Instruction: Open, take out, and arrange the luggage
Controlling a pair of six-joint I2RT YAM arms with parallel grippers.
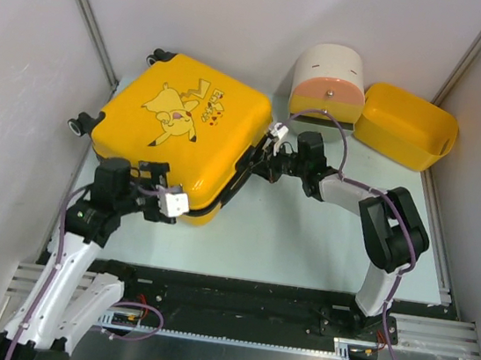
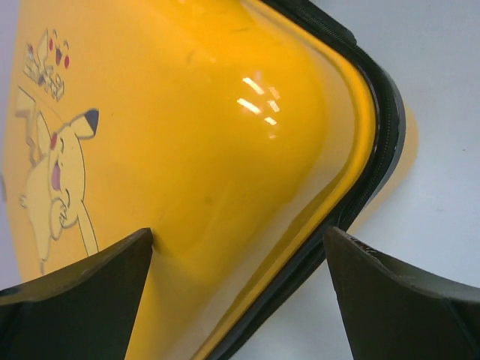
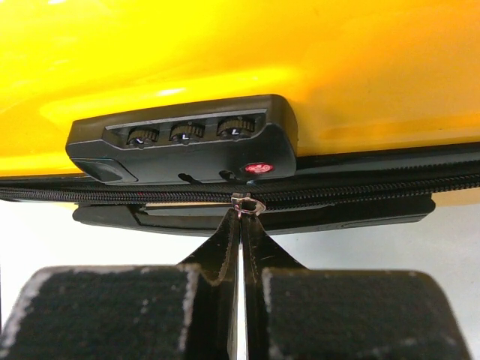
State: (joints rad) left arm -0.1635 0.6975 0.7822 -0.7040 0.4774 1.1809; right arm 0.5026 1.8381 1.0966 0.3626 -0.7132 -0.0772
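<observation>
Lying flat at the rear left of the table (image 1: 304, 233), cartoon print up and turned at an angle: the luggage (image 1: 180, 132), yellow shell halves together, black zipper trim running round the edge, small wheels (image 1: 79, 125) towards the left wall. Hovering over its near corner, the left claw (image 1: 175, 204), spread wide; in the left wrist view, two dark fingers (image 2: 97, 292) well apart with the glossy yellow shell (image 2: 225, 150) and its rounded, black-trimmed corner between them, nothing gripped. Reaching in from the right to the suitcase's right edge, the right claw (image 1: 273, 137), pinched fully together. Close up from the right wrist: claw tips (image 3: 241, 217) meeting on the small metal zipper pull (image 3: 247, 204), right on the zipper line (image 3: 112, 195), directly under the black combination lock (image 3: 180, 142) with its three dials and a small red mark. Behind the right arm, at the back of the table, a cream-and-orange drawer cabinet (image 1: 328, 85), and just beside it on the right a plain yellow bin (image 1: 405, 126), both apart from the luggage.
</observation>
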